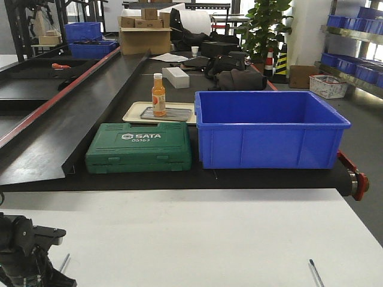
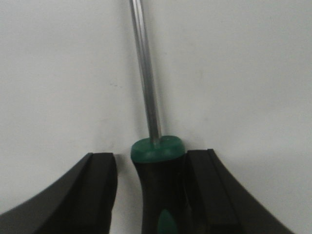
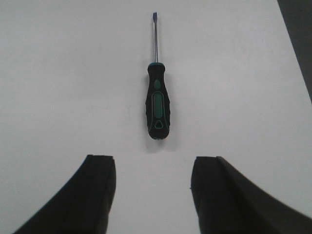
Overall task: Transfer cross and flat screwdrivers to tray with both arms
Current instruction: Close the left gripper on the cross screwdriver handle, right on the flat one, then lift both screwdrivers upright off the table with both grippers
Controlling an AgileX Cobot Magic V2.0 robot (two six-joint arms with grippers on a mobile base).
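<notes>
In the left wrist view a screwdriver with a black and green handle lies on the white table between the jaws of my left gripper. The right finger touches the handle, and a gap shows beside the left finger. Its steel shaft points away and the tip is out of view. In the right wrist view the flat screwdriver lies ahead of my open, empty right gripper. The beige tray sits on the black belt. In the front view my left gripper is at the bottom left.
An orange bottle and a grey plate stand on the tray. A green SATA case and a large blue bin sit at the belt's front edge. The flat screwdriver's tip shows at the table's lower right.
</notes>
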